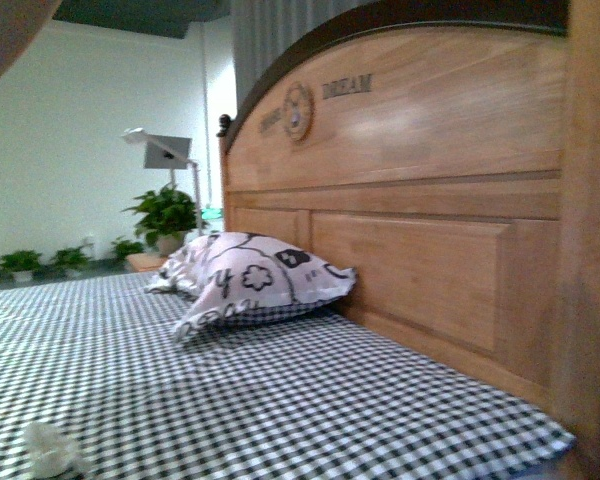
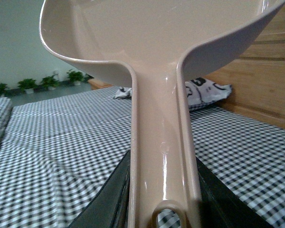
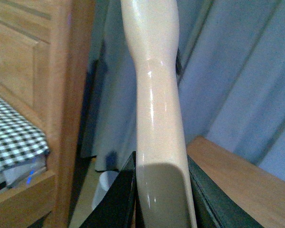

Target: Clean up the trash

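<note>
The left hand (image 2: 164, 205) is seen pressed against the stem of a beige dustpan (image 2: 156, 42), a dark finger (image 2: 107, 197) lying on either side, and the pan is held up above the bed (image 1: 310, 400), which is covered in a black-and-white checked cloth. The right hand (image 3: 162, 199) is likewise clamped on a smooth beige handle (image 3: 154, 95), off the right end of the bed beside a wooden post (image 3: 69, 95) and blue-grey curtains (image 3: 247, 71). The trash (image 1: 50, 448), a small whitish crumpled wad, is found on the cloth at the near left. Farther back, a patterned pillow (image 1: 255, 278) is laid against the wooden headboard (image 1: 410, 170) on the right. Potted plants (image 1: 165, 215) are lined up along the far wall.
</note>
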You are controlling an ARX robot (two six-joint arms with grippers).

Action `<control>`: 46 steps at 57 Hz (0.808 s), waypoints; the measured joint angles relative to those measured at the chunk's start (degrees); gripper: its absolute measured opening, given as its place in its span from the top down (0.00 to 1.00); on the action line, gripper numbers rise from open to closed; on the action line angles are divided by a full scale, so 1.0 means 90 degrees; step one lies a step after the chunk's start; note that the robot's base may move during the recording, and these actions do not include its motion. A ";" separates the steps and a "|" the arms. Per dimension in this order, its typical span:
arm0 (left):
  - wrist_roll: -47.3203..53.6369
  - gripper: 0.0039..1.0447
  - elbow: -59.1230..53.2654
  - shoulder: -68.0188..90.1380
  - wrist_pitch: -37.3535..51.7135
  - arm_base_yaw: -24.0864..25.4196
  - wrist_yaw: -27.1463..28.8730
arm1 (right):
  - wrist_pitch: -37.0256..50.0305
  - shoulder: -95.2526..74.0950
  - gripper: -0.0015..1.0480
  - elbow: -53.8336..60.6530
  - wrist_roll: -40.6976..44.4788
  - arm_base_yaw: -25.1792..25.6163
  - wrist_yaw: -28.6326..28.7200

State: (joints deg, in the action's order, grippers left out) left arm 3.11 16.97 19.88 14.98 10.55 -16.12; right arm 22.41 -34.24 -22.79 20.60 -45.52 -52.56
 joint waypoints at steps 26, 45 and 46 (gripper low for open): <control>-0.0007 0.73 -0.0010 -0.0012 0.0000 0.0015 0.0121 | -0.0005 -0.0056 0.79 0.0002 0.0015 -0.0019 0.0126; 0.1321 0.73 0.0826 0.1761 -0.1746 0.0345 -0.0474 | -0.0002 0.0002 0.79 0.0002 0.0007 0.0000 -0.0010; 0.1413 0.73 0.0828 0.1853 -0.1668 0.0362 -0.0542 | -0.0002 0.0002 0.79 0.0002 0.0007 0.0000 -0.0005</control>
State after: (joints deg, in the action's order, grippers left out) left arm 15.84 24.43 36.56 -0.03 13.80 -20.99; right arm 22.39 -34.22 -22.76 20.67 -45.52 -52.60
